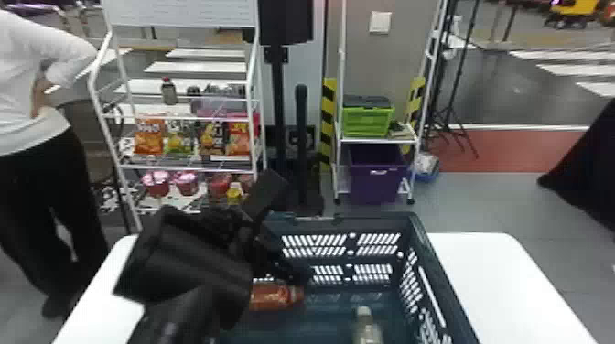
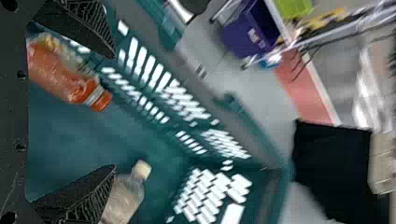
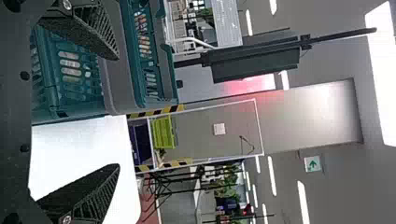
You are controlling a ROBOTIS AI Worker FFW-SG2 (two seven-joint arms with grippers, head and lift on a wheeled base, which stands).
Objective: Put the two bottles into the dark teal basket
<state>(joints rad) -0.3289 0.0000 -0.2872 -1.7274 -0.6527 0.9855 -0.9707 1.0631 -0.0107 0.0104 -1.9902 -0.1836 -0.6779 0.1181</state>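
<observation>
In the head view my left gripper (image 1: 274, 260) is over the left part of the dark teal basket (image 1: 423, 242). An orange-red bottle (image 1: 274, 296) lies on the basket floor close to it, and a pale bottle (image 1: 367, 327) lies further right inside the same basket. The left wrist view has my left gripper (image 2: 115, 112) open, the orange-red bottle (image 2: 65, 79) near one finger, the pale bottle (image 2: 125, 198) beside the other, nothing held. My right gripper (image 3: 117, 112) stands open and holds nothing, with the basket (image 3: 112, 60) beyond one of its fingers in the right wrist view.
The basket stands on a white table (image 1: 512, 274) that extends on both sides of it. Behind stand a snack rack (image 1: 183, 169) and a white shelf (image 1: 375, 142) with a green crate (image 1: 368, 122) above a purple bin (image 1: 375, 183).
</observation>
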